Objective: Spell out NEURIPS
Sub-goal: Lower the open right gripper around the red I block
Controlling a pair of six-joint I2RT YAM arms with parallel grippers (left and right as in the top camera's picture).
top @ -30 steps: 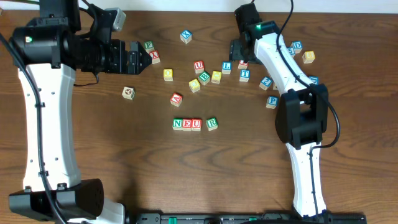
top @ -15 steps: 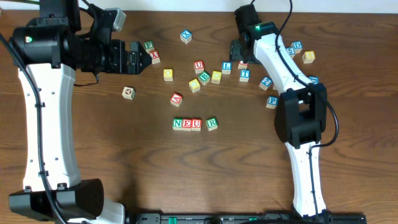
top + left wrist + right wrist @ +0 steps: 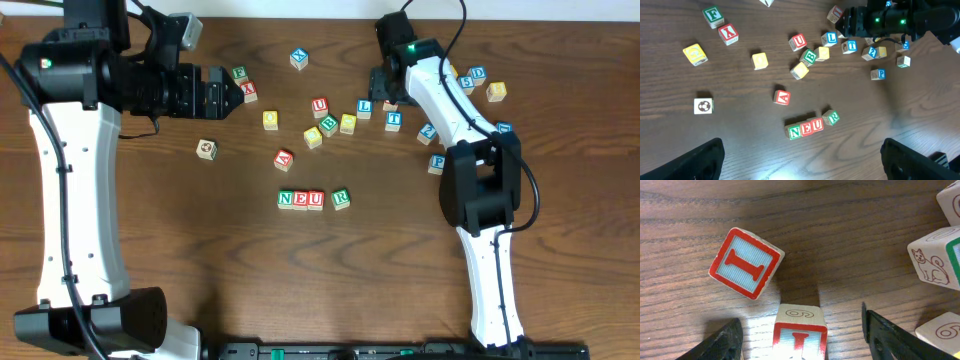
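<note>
My right arm (image 3: 445,95) has shifted slightly. Overhead: right pincer (image 3: 386,88) is well apart from the NEUR row (image 3: 312,199). Right wrist: jaws wide, holding nothing (yet); red I cube (image 3: 800,332) sits between them, so I should close next.

On the dark brown wooden table (image 3: 200,260), a red-lettered A wooden cube (image 3: 284,159) sits alone. The blue-lettered L cube (image 3: 364,107) and blue-lettered T cube (image 3: 394,121) are near each other, and the white football-picture cube (image 3: 207,149) lies well apart.
</note>
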